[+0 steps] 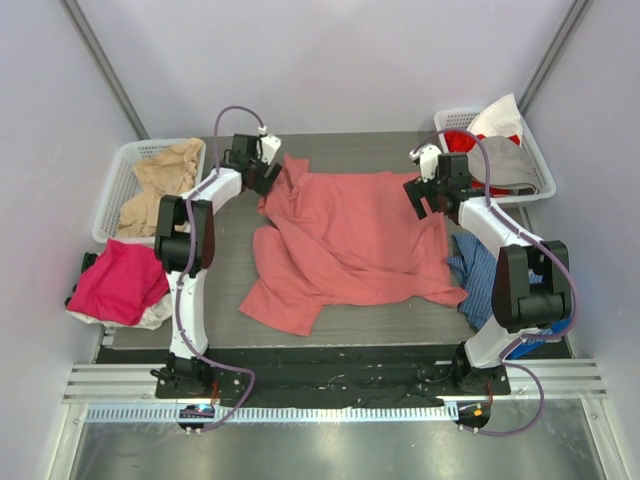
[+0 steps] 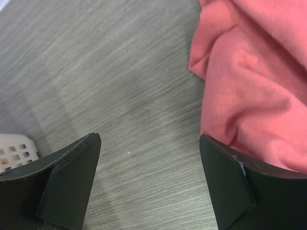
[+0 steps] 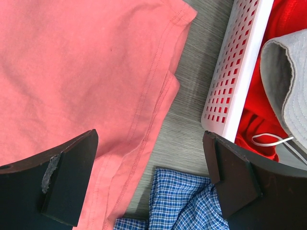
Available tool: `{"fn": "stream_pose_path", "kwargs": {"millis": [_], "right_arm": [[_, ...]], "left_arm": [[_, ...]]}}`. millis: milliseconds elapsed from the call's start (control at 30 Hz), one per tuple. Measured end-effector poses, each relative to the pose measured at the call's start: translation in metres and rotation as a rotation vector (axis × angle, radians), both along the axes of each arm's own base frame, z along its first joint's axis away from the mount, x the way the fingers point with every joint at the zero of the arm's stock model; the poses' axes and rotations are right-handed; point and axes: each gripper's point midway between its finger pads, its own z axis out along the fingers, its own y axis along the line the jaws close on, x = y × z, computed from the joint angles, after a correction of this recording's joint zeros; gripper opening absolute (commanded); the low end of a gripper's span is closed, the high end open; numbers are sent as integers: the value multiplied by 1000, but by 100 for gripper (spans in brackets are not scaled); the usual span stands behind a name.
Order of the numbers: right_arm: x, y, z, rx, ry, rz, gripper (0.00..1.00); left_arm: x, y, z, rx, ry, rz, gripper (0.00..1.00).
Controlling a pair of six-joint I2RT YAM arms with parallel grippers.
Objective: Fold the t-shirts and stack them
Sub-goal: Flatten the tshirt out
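At the table (image 1: pixel 228 235) centre lies the salmon-red t-shirt (image 1: pixel 350 240), crumpled. Both grippers gape wide and empty: left gripper (image 1: pixel 264 177) beside its far-left corner, right gripper (image 1: pixel 424 200) above its far-right edge, arms extended forward.

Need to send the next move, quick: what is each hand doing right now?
Left hand: open, holding nothing, at the edge of the salmon t-shirt.
Right hand: open, holding nothing.

- Bright, even, diffuse light from above.
- Faint soft shadows on the table (image 1: pixel 225 265) beside the shirt (image 1: pixel 350 240).
- Overhead view sharp; wrist views crisp on cloth, softer at the near edges.
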Motion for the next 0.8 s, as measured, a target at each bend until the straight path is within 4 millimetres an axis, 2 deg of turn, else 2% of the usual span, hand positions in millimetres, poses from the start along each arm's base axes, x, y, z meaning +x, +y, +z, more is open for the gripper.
{"fn": "stream_pose_path", "kwargs": {"millis": [167,600,800], "right_arm": [[0,1,0,6,-2,2,100],[-1,3,-2,11,1,8,100],[-4,3,-7,9,13,9,100]], "left_arm": [[-6,0,-9,4,19,-2,89],[-8,-4,-18,59,23,-23,88],[9,-1,-15,155,-29,-10,88]]}}
